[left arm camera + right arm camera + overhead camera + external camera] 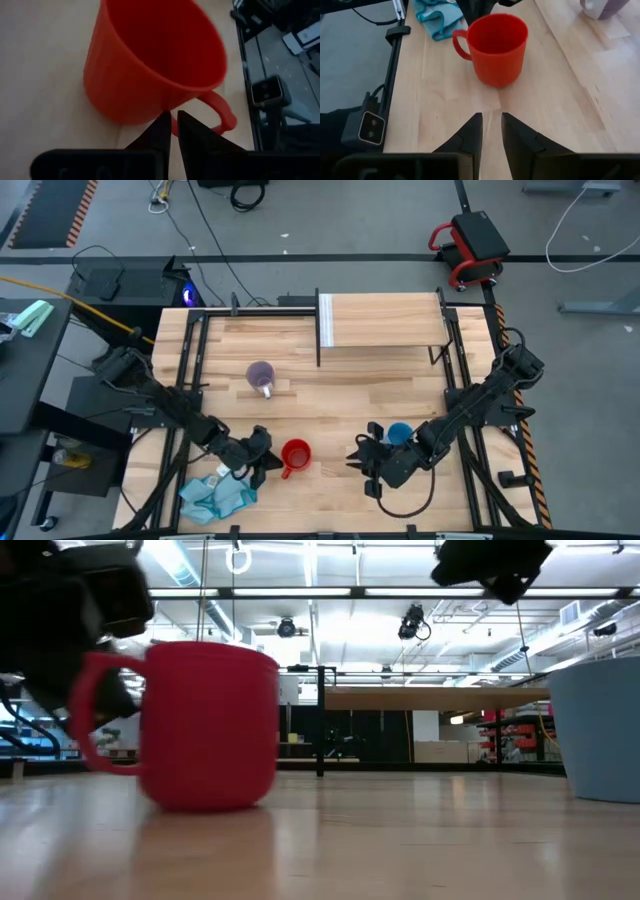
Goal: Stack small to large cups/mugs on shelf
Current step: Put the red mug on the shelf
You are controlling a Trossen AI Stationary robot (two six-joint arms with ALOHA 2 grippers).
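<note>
Left gripper (262, 458) sits lower left of centre in the high view, fingers nearly together, tips right at the red mug (295, 454), by its handle. Right gripper (366, 461), lower right, fingers narrow, holding nothing. Blue cup (399, 434) just beside it. Purple mug (261, 376) mid-table. Shelf (385, 321) upper centre. Teal cloth (215, 495) bottom left.

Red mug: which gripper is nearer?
Left. The left gripper sits right beside the red mug, by its handle. The right gripper is farther off, next to the blue cup.
</note>
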